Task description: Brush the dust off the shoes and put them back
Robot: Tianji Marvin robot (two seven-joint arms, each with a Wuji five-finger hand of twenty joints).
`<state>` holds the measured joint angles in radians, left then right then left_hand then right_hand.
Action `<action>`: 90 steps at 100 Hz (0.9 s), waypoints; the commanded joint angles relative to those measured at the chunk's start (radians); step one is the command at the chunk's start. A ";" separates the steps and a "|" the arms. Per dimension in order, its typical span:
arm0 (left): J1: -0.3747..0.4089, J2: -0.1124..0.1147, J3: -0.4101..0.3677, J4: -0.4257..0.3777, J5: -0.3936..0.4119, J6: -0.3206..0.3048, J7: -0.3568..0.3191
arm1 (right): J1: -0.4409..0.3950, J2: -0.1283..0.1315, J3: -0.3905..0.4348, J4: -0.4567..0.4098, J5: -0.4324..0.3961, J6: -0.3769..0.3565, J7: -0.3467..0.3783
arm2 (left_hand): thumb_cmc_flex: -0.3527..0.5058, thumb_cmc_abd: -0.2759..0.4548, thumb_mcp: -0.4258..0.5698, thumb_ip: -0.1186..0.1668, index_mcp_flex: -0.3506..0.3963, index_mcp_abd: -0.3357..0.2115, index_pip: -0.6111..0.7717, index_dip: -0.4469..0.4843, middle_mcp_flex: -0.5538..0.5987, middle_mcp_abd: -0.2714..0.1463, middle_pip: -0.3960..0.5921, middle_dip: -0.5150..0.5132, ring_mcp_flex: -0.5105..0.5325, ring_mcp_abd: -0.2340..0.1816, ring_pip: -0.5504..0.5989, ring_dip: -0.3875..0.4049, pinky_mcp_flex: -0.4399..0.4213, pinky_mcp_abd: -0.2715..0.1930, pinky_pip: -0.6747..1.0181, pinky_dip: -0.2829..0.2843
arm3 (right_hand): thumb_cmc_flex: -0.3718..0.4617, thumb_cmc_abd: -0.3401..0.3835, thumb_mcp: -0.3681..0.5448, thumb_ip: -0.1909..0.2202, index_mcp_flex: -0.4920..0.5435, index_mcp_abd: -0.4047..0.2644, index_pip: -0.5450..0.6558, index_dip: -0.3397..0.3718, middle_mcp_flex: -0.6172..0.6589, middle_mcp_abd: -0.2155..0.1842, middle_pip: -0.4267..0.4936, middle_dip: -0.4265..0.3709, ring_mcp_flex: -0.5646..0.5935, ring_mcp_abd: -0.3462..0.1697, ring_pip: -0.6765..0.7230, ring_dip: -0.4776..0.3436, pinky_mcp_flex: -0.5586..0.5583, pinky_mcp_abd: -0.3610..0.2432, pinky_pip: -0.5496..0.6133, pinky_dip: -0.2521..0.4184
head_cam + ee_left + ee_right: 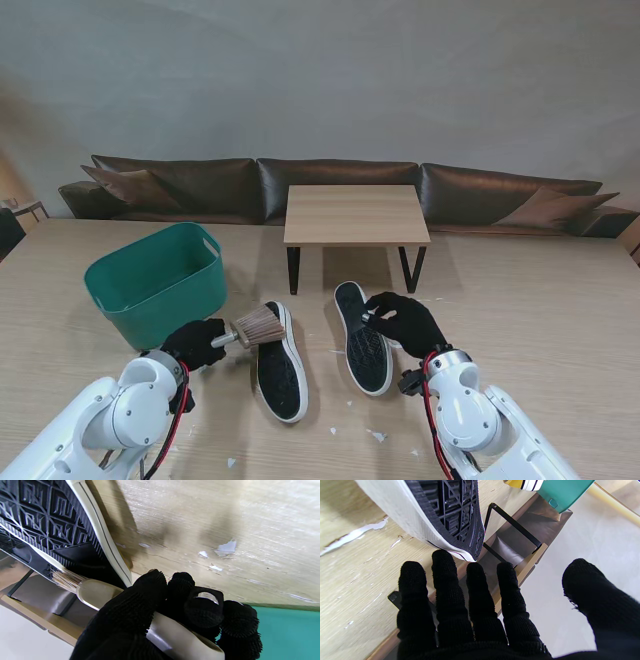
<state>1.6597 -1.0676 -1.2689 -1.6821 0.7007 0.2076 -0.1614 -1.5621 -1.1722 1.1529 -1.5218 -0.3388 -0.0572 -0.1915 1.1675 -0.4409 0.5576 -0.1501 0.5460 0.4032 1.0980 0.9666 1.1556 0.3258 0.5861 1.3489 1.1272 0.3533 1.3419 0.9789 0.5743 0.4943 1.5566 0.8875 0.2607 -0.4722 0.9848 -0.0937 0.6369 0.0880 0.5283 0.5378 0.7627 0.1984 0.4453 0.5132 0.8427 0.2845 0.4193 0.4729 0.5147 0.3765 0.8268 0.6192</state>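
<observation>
Beside the left shoe (279, 365), the left hand (193, 343) clamps the brush (259, 326); the right hand (405, 320), fingers spread, steadies nothing, so that shoe could skid.

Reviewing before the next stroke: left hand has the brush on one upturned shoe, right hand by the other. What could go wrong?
The left shoe lies loose, so the brush in the left hand may push it. The right hand is open against the right shoe and may nudge it. Swept dust could join the flecks on the table.

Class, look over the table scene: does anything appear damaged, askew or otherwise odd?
Yes: both shoes lie sole-up, and the table surface has white chipped patches near them.
</observation>
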 commanded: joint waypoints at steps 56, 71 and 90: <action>0.118 0.014 -0.061 -0.122 0.093 0.051 -0.093 | -0.002 -0.004 -0.007 0.003 0.003 0.000 0.016 | 0.087 0.042 0.090 0.035 0.030 -0.047 0.065 0.029 0.030 0.063 -0.002 0.012 0.022 0.123 0.032 0.008 -0.034 -0.030 -0.039 -0.006 | -0.001 0.031 0.005 0.023 -0.019 0.008 0.012 -0.010 0.031 0.016 0.015 -0.005 0.031 0.005 0.011 0.011 -0.195 0.018 0.046 -0.009; 0.148 0.017 -0.082 -0.159 0.117 0.054 -0.111 | -0.001 -0.004 -0.007 0.004 0.003 0.000 0.018 | 0.087 0.041 0.091 0.036 0.031 -0.046 0.064 0.027 0.030 0.063 -0.001 0.010 0.023 0.123 0.031 0.007 -0.033 -0.028 -0.039 -0.007 | -0.002 0.032 0.004 0.023 -0.018 0.007 0.013 -0.010 0.031 0.016 0.015 -0.005 0.031 0.004 0.011 0.011 -0.195 0.017 0.046 -0.010; 0.178 0.018 -0.105 -0.208 0.141 0.036 -0.125 | 0.001 -0.005 -0.009 0.006 0.004 0.001 0.017 | 0.087 0.040 0.091 0.035 0.030 -0.045 0.064 0.026 0.030 0.064 -0.002 0.007 0.023 0.123 0.030 0.006 -0.033 -0.029 -0.040 -0.008 | -0.002 0.032 0.004 0.023 -0.019 0.008 0.012 -0.010 0.032 0.017 0.016 -0.005 0.031 0.006 0.011 0.011 -0.196 0.017 0.046 -0.010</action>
<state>1.8291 -1.0512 -1.3692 -1.8634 0.8388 0.2544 -0.2646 -1.5589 -1.1723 1.1488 -1.5169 -0.3352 -0.0570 -0.1890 1.1675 -0.4409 0.5576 -0.1501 0.5460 0.4032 1.0978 0.9667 1.1556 0.3260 0.5838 1.3494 1.1270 0.3534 1.3413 0.9790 0.5738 0.4944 1.5565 0.8875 0.2607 -0.4722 0.9848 -0.0937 0.6369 0.0891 0.5286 0.5372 0.7627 0.1998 0.4454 0.5132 0.8425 0.2847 0.4194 0.4732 0.5147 0.3766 0.8269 0.6192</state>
